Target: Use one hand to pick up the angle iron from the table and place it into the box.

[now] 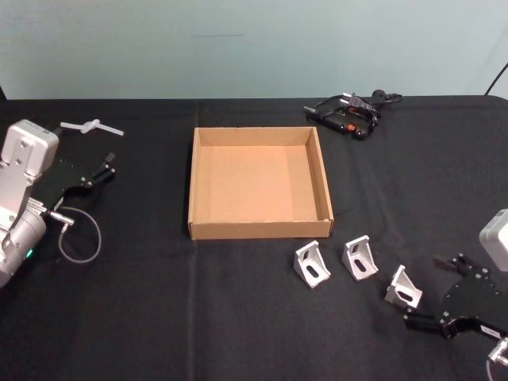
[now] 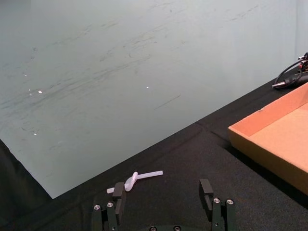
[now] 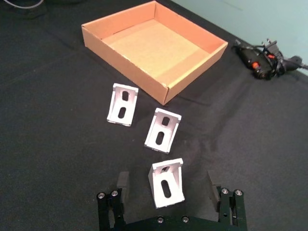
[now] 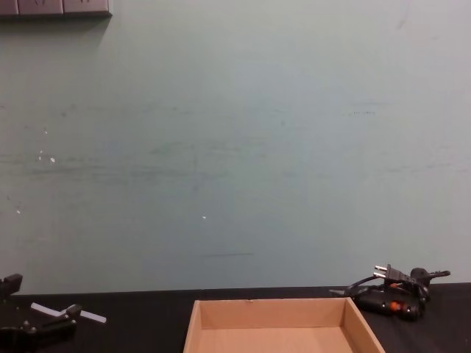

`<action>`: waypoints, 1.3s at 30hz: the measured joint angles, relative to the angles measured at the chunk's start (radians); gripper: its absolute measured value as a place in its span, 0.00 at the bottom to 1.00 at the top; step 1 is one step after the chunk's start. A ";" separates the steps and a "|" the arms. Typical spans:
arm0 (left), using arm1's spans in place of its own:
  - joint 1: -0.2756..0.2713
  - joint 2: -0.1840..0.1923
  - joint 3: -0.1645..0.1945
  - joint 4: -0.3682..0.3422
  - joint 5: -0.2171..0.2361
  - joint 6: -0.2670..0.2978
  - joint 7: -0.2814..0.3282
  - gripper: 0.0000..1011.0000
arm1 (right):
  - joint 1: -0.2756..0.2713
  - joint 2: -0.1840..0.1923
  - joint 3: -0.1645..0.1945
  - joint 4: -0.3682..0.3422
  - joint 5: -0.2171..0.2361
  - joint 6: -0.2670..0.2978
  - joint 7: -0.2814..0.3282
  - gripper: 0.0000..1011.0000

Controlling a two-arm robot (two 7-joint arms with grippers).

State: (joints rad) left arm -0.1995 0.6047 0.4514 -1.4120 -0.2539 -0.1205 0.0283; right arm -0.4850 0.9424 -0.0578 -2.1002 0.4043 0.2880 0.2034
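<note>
Three silver angle irons stand in a row on the black table, in front of the box's right corner: one, another, and the nearest. My right gripper is open low over the table, and the nearest angle iron stands between its fingers with a gap on each side. The other two lie farther ahead. The brown cardboard box sits mid-table, nothing inside it. My left gripper is open and idle at the far left.
A black tool with plug and cable lies behind the box's right corner. A small white plastic piece rests at the back left, ahead of the left gripper. A pale green wall closes the table's far edge.
</note>
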 joint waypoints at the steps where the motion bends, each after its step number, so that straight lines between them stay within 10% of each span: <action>1: 0.000 0.000 0.000 0.000 0.000 0.000 0.000 0.99 | 0.005 -0.006 -0.004 0.005 0.001 0.004 0.004 0.99; 39: 0.000 0.000 0.000 0.000 0.000 0.000 0.000 0.99 | 0.236 -0.178 -0.112 0.204 -0.048 0.044 0.152 0.99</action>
State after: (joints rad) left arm -0.1995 0.6047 0.4514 -1.4120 -0.2539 -0.1205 0.0283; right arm -0.2485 0.7642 -0.1698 -1.8964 0.3562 0.3323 0.3554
